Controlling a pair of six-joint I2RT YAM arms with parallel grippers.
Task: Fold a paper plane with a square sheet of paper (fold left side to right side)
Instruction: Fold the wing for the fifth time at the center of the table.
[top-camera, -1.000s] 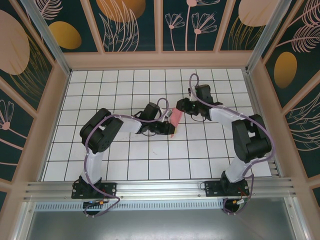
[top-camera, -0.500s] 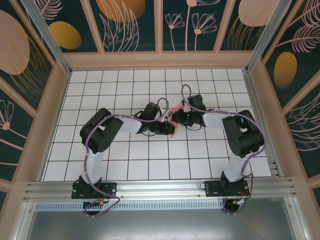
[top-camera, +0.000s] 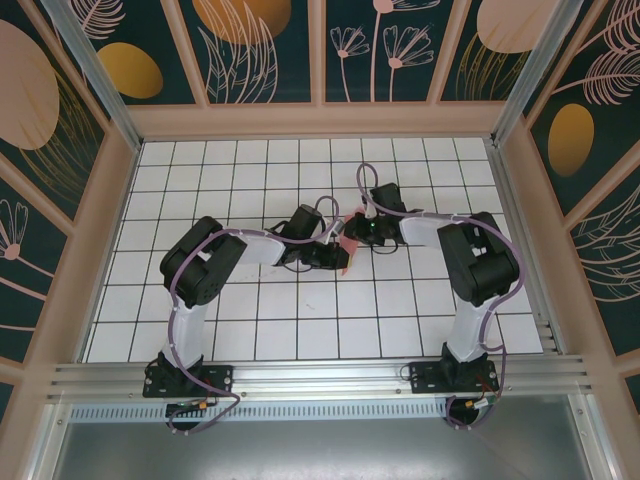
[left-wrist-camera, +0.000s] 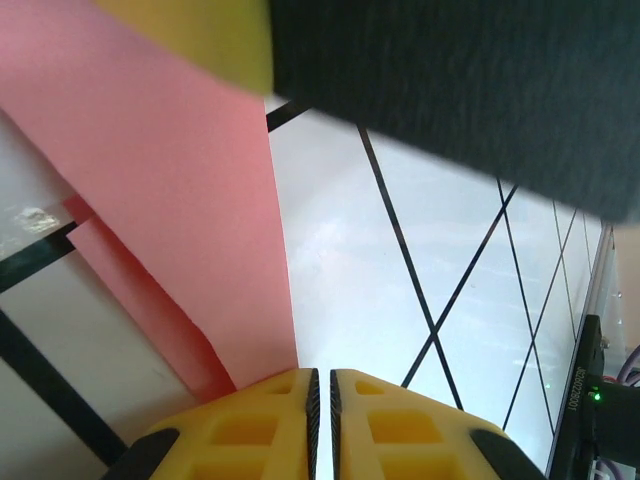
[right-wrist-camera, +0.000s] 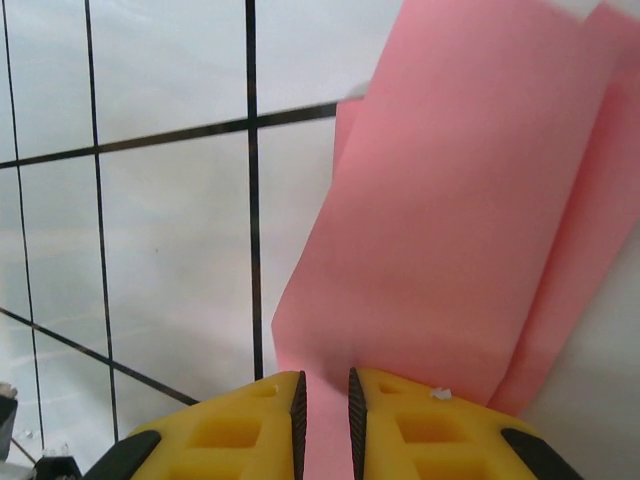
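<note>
The square sheet of paper (top-camera: 345, 263) is a folded salmon-pink strip on the white grid table, lying between my two grippers. In the left wrist view the sheet (left-wrist-camera: 170, 180) runs under my left finger, and my left gripper (left-wrist-camera: 321, 372) is shut to a thin slit showing bare table. My left gripper (top-camera: 338, 252) and right gripper (top-camera: 352, 230) nearly meet over the sheet. In the right wrist view my right gripper (right-wrist-camera: 326, 375) rests its tips on the layered sheet (right-wrist-camera: 460, 200), jaws almost together, pink showing through the narrow gap. The paper spreads wider than that gap.
The white tiled table (top-camera: 250, 340) is ringed by a pink wooden frame (top-camera: 320, 120) and patterned walls. The right gripper's dark body (left-wrist-camera: 450, 80) hangs close over the left gripper's fingers. Both arm bases stand on the metal rail (top-camera: 320, 378) at the near edge.
My right arm has moved down, bringing its gripper low beside the left gripper over the paper. The left jaws have narrowed. The left arm has hardly moved.
</note>
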